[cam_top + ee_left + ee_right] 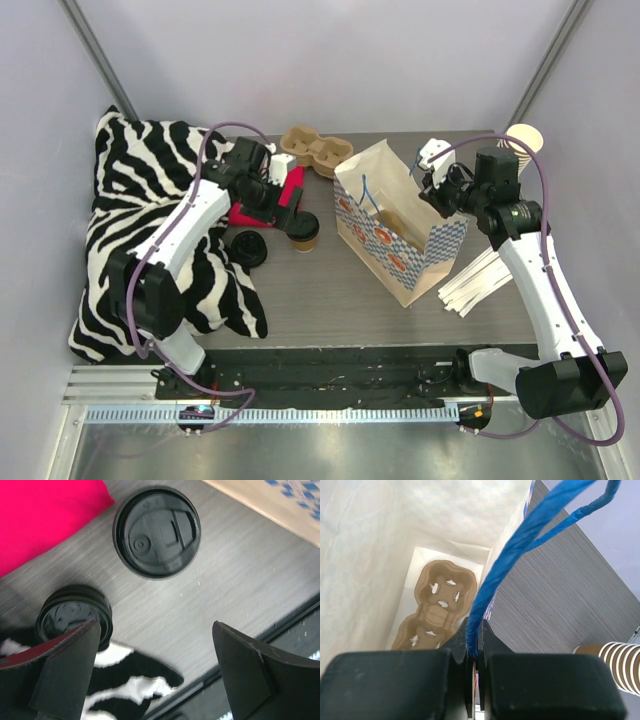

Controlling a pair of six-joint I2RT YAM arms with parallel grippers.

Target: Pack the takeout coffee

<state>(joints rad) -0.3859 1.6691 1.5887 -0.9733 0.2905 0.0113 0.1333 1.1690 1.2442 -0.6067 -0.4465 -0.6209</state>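
The takeout coffee [304, 232], a tan cup under a black lid, stands on the table left of the paper bag [400, 235]. From the left wrist I see its lid [156, 531] from above, ahead of my fingers and not between them. My left gripper [292, 216] [156, 627] hovers just beside the cup, open wide and empty. My right gripper [437, 192] [475, 630] is shut on the bag's blue rope handle [520, 545] and holds the mouth open. A brown cup carrier [437, 607] lies on the bag's floor.
A loose black lid [248, 248] [74, 615] lies by the zebra cloth [150, 200]. A red pad [268, 200] sits behind the cup. Another brown carrier [315, 150] is at the back, a stack of lidless cups [525, 140] at far right, white strips [482, 280] beside the bag.
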